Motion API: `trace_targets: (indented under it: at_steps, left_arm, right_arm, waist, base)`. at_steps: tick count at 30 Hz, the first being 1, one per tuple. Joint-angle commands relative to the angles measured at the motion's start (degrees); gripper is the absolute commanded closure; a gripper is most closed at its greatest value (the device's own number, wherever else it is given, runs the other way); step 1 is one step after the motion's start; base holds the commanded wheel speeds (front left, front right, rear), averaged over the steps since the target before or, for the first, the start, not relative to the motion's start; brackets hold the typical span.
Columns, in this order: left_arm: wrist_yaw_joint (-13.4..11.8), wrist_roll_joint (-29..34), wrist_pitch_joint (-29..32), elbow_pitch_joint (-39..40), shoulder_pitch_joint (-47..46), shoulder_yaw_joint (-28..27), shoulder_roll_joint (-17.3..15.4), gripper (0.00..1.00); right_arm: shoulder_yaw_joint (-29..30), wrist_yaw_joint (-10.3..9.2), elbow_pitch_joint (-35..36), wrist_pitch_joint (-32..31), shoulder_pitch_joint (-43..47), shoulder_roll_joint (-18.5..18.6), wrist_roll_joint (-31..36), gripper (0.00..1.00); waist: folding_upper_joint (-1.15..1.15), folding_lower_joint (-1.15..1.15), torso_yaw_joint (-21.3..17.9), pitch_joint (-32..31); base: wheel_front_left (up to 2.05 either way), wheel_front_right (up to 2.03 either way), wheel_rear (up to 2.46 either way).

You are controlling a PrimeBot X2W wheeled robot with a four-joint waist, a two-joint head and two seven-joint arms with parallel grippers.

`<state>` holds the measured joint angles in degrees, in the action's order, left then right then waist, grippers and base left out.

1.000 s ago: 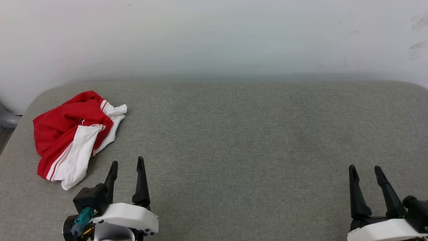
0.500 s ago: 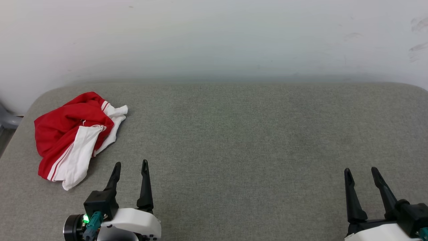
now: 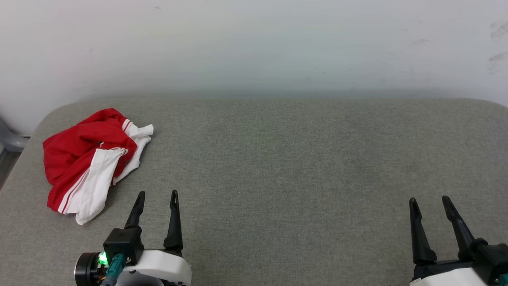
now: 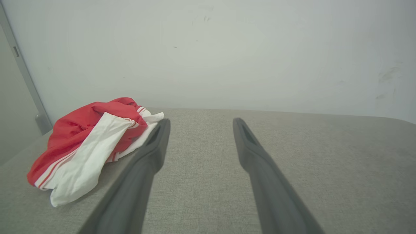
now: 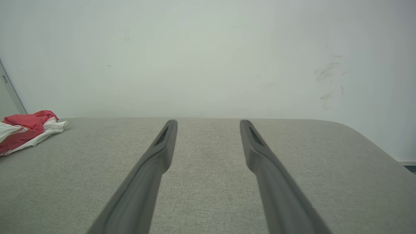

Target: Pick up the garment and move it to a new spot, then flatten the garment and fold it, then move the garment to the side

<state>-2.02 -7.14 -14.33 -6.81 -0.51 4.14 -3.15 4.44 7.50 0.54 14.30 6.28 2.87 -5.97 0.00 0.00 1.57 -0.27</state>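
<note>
The garment lies crumpled in a heap at the far left of the grey padded surface, red with white sleeves and striped trim. It also appears at the left of the left wrist view and at the far left edge of the right wrist view. My left gripper stands open near the front, a short way right of and nearer than the garment, with nothing between its fingers. At the lower right my right gripper is open and empty, far from the garment.
A pale wall rises right behind the surface's far edge. The surface's corners are rounded, and its left edge drops off just beyond the garment. A grey object stands past that left edge.
The left wrist has rolled slightly, with its fingers ending a little further right and more upright. The right gripper has shifted slightly. The garment lies as before.
</note>
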Motion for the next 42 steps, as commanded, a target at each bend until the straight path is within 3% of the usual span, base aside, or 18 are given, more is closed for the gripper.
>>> trace_targets:
  at_steps: [1, 15, 28, 42]
  left_arm:
    - [0.3, 1.1, -0.5, 0.2, 0.3, -0.1, 0.0, 0.0]
    - [2.0, 1.0, -0.9, -0.6, 0.5, -1.0, 0.3, 0.0]
    - [1.7, 0.3, -0.9, -1.8, 0.2, -0.6, 0.3, 0.0]
    - [0.8, 0.9, -0.9, -2.9, -0.6, -3.0, 0.3, 0.0]
  right_arm:
    - [-0.1, -0.02, 0.6, 0.5, 0.8, 0.0, 0.8, 0.0]
    - [0.2, -0.02, -0.2, 0.9, 1.2, 0.0, -0.7, 0.0]
    - [0.6, -0.02, -1.1, 0.9, 1.5, 0.0, -1.9, 0.0]
    - [-0.4, -0.02, -0.9, 0.9, 1.9, 0.0, -0.8, 0.0]
  waist:
    - [0.0, 0.0, 0.0, 0.0]
    - [0.0, 0.0, 0.0, 0.2]
    - [0.0, 0.0, 0.3, 0.2]
    - [0.0, 0.0, 7.7, 0.8]
  base:
    - [0.0, 0.0, 0.0]
    - [0.0, 0.0, 0.0]
    - [0.0, 0.0, 0.0]
    - [0.0, 0.0, 0.0]
